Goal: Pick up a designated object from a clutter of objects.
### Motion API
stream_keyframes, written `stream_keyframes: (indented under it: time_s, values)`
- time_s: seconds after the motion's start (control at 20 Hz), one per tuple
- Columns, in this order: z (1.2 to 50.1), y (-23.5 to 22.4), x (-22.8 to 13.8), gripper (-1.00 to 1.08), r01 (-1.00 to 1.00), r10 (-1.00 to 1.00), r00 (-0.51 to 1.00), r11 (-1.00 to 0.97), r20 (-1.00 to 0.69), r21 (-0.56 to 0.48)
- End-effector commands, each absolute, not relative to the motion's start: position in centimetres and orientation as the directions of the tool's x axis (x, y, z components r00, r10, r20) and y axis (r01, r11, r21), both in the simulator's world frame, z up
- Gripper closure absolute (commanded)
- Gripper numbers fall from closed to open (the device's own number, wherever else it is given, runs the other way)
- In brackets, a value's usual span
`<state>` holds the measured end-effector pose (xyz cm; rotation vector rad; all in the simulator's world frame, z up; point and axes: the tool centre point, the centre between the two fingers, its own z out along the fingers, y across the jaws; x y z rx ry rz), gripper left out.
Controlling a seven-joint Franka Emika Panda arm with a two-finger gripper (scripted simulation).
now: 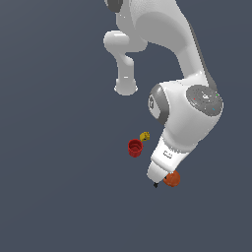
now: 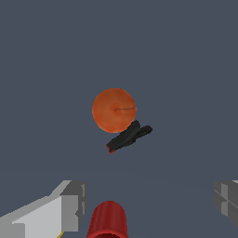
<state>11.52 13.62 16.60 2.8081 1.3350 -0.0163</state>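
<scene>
The designated object, a smooth orange ball (image 2: 114, 110), lies on the dark grey floor with a short black object (image 2: 129, 136) up against it. In the exterior view the ball (image 1: 172, 179) peeks out beside the arm's white hand (image 1: 158, 168), which hangs over it. My gripper (image 2: 151, 199) is open: its grey fingers (image 2: 69, 204) stand far apart with nothing between them, well clear of the ball. The rest of the clutter is the red cup (image 1: 135, 147) and the tiny yellow lump (image 1: 144, 136), both toward the exterior view's left of the hand.
The red cup (image 2: 108, 221) shows close by the fingers in the wrist view. The arm's base column (image 1: 126, 86) stands farther back. A flat dark grey floor (image 1: 59, 187) lies all around.
</scene>
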Motion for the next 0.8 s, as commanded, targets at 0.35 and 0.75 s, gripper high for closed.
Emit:
stream_keyframes:
  time_s: [0.35, 0.75]
  values:
    - [11.2, 18.4, 13.0, -0.92, 0.899, 0.899, 0.439, -0.439, -0.006, 0.005]
    - [9.7, 19.6, 13.2, -0.92, 0.922, 0.922, 0.386, -0.386, 0.0, 0.0]
